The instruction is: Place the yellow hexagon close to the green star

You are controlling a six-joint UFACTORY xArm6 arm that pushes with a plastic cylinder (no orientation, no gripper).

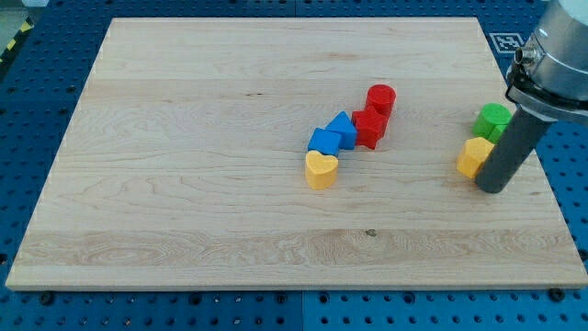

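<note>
Near the surface's (184,110) right edge, the yellow hexagon (474,157) touches the green star (493,120) just above it, my tip (491,188) stands against the hexagon's right side, and my gripper shows plainly.

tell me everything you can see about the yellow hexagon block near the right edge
The yellow hexagon is a small, flat-topped block in matte orange-yellow, lying flat on the wooden board at the view's right. Its top face is lighter than its sides. The green star sits just above it, apparently touching. The dark rod hides its right side, with my tip at its lower right.
</note>
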